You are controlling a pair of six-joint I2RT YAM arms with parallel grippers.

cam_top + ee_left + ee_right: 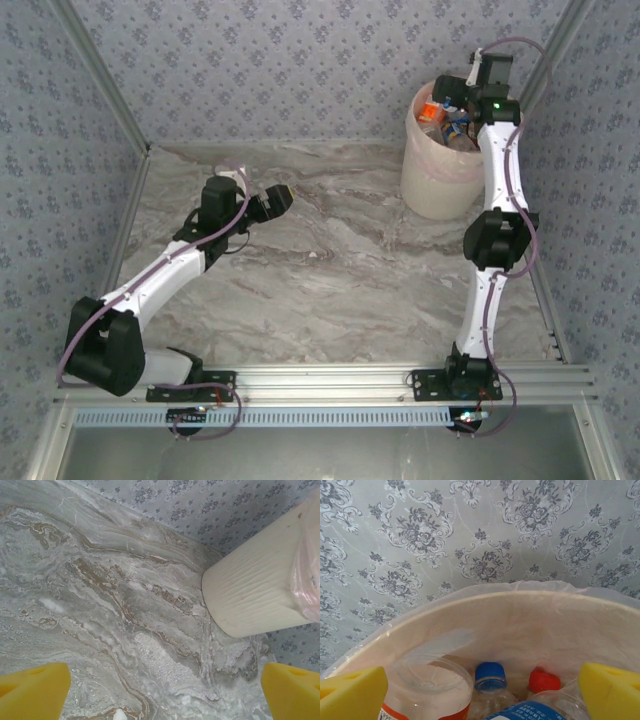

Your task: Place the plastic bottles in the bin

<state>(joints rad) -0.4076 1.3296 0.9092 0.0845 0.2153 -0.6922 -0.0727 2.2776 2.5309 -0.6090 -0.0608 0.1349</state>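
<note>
The cream-white bin with its pale-pink bag stands at the back right of the marble table. Several plastic bottles lie inside it. My right gripper hangs over the bin's mouth, open, with nothing between its yellow fingers. Below it in the right wrist view are the bin's rim, an orange-labelled bottle seen from its base, a blue-capped bottle, a red-capped one and a blue-labelled one. My left gripper is open well above the table's middle left, facing the bin.
Patterned walls close in the table at the back and on both sides. An aluminium rail runs along the near edge by the arm bases. A small white speck lies on the bare marble near my left gripper.
</note>
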